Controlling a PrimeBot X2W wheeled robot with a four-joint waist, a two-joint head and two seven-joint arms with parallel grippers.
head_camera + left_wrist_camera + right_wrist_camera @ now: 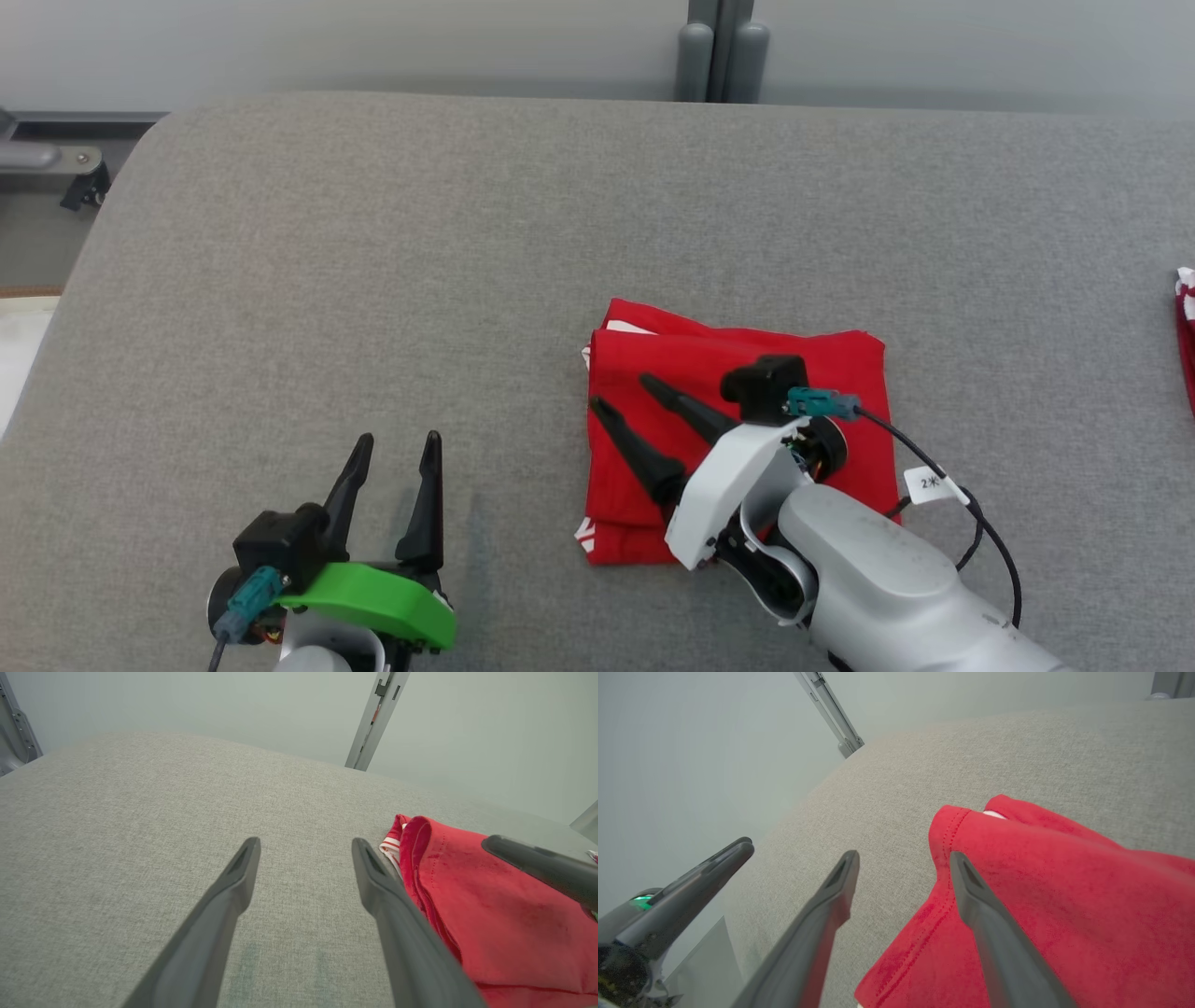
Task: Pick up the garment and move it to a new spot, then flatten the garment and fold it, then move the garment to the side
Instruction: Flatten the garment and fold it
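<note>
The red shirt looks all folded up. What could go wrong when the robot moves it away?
1. The right gripper hangs open over the folded garment; if it pinches just the top layer, the fold may fall open.
2. The left gripper is open and off on the bare grey surface, so a one-sided lift could let the bundle sag.
3. Another red cloth lies at the far right edge; sliding that way might bump it.

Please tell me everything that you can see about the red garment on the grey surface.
The red garment lies folded into a flat, roughly square packet on the grey cloth surface. Its fabric looks soft and matte, with stitched hems; white striped trim shows at its left edge. The right gripper is over it, jaws open; whether it touches, I cannot tell.
</note>
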